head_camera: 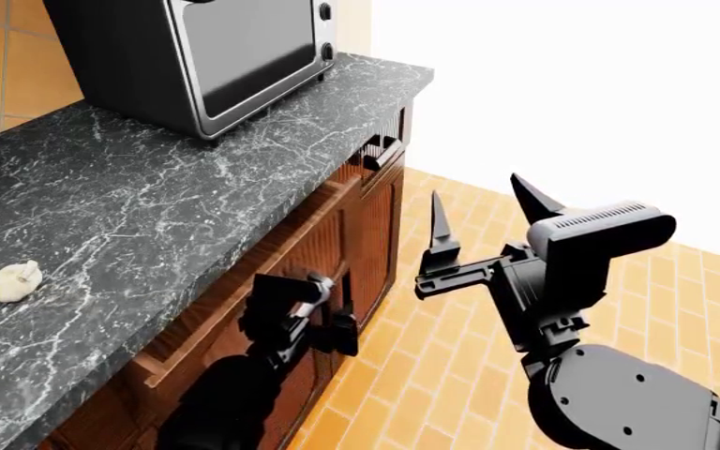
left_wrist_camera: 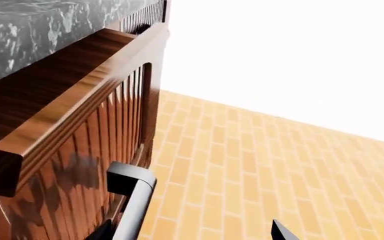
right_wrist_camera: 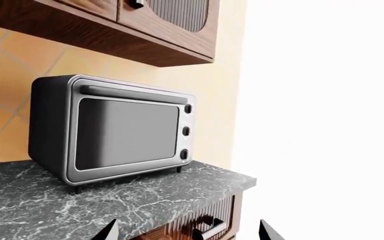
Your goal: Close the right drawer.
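No readable text, label, brand, number or sign shows on anything in these views.

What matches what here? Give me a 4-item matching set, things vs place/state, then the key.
Things:
1. right drawer
2. toaster oven
3. right gripper
4. small pale lump

Place/state:
A. jaws apart, raised over the brick floor
B. pulled out from under the countertop
C. lying alone near the counter's near end
D. standing on the counter by the wall

Pairs: 1-B, 2-D, 3-A, 4-C
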Controlling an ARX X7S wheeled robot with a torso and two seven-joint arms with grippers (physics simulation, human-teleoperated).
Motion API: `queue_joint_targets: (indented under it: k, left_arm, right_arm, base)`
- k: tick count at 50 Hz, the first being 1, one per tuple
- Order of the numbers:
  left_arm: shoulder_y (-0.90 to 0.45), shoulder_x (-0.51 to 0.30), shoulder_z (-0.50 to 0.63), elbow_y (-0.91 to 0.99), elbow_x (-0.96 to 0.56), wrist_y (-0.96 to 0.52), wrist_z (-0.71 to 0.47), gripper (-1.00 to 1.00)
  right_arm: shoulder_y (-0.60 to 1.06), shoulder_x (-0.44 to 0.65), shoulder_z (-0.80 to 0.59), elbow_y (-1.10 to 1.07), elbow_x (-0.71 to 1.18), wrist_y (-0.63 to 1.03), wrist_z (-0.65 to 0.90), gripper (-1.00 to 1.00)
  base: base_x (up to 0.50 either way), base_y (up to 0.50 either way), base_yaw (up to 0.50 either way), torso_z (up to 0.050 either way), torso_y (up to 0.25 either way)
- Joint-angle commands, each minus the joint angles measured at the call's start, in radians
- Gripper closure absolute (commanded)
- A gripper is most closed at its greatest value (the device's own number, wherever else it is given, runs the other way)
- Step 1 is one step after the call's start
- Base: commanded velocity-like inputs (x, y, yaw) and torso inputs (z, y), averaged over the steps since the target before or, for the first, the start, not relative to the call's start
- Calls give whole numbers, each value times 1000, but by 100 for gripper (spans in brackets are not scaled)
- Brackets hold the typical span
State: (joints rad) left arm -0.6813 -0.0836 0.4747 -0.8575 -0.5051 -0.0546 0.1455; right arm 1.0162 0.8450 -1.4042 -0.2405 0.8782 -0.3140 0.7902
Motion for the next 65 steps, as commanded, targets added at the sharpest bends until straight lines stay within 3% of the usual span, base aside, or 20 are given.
queue_joint_targets:
  k: [1,11,32,53,58,65]
  left_arm:
    - [-63,-2,-32,-179,9,69,9,-100]
    - [-159,39,-49,-448,52,240,-42,-100]
    - [-150,31,-125,-451,324,301,-326,-100]
    - [-166,25,-221,-451,453,219,-444,-100]
    - [-174,25,-234,-451,478,164,-536,-100]
    - [-189,20,-251,-451,504,141,-769,-100]
  right_arm:
    - [-5,3,4,-3,-4,-3,1,-100]
    - [-6,7,7,-17,-9,-1,5,-100]
    - [-1,6,11,-34,-16,13,4,-100]
    - [1,10,16,-54,-25,22,10,-100]
    - [7,10,17,-68,-28,32,15,-100]
    - [12,13,19,-84,-31,39,18,-100]
  base:
    - [0,0,0,0,0]
    - [0,0,0,0,0]
    - [0,0,0,0,0]
    - [0,0,0,0,0]
    - [0,0,0,0,0]
    - [0,0,0,2,3]
